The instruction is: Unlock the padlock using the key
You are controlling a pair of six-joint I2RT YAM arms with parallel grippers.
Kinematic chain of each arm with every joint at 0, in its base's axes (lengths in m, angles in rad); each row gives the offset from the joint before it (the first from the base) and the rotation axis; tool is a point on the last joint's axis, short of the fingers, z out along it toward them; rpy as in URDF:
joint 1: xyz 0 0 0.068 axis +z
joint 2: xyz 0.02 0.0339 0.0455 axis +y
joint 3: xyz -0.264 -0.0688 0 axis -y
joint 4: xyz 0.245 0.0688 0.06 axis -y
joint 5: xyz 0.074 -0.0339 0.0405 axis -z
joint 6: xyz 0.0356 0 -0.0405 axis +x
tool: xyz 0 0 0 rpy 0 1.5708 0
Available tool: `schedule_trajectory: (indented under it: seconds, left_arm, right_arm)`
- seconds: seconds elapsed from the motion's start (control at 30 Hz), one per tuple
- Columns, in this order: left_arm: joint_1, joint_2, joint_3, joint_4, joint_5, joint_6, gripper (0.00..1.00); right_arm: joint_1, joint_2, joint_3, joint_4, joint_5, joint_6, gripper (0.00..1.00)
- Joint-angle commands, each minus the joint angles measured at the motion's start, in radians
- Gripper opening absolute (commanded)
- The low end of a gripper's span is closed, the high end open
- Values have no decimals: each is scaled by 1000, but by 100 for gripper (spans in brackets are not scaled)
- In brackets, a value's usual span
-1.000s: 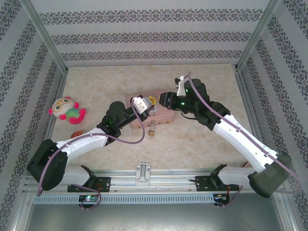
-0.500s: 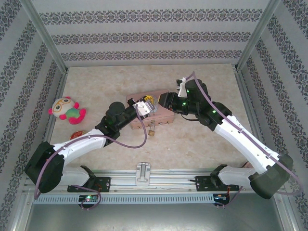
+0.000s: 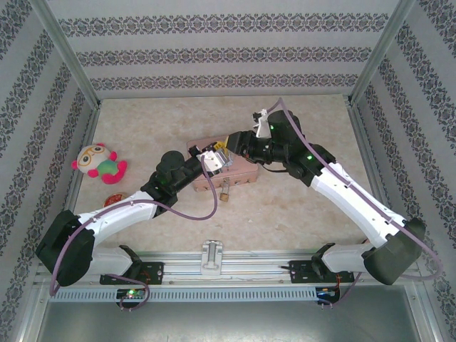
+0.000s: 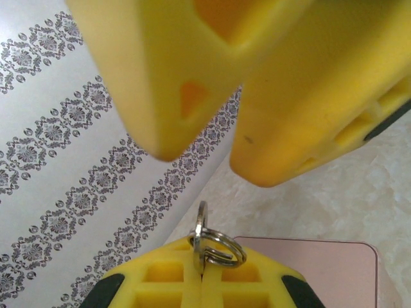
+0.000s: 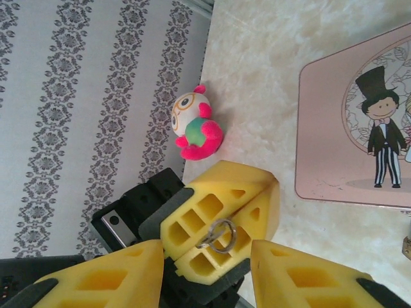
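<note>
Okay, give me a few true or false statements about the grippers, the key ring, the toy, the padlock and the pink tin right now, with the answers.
1. The left gripper is shut on the key ring. True.
2. The right gripper is shut. False: its jaws stand open, facing the left gripper.
3. The plush toy lies on the pink tin. False: it lies on the table, apart from the tin.
4. The tin's lid shows a figure in a top hat. True.
5. The right gripper holds the padlock. False: it sits by the tin's near side.
</note>
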Motion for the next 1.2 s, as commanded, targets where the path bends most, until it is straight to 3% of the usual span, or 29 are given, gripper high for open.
schedule_trajectory:
  seconds: [0.0,0.57,0.87,0.93,1.17]
  left_arm:
    - [-18,-24,-8,-11,7,20,0]
    - [-20,-10,-12,-9,1,33,0]
    - [-25,-28,-28,-5,-21,49,0]
    - [-25,-37,-32,-6,-19,42,8]
    - [-26,-105,-43,-68,49,-35,58]
  right_arm:
    - [17,20,40,23,-34,4,39]
    - [37,80,69,16,-62,4,25]
    - [27,86,66,-19,-31,-19,1]
    - [22,76,61,-29,-17,-29,0]
    - [-15,24,2,-26,21,-88,0]
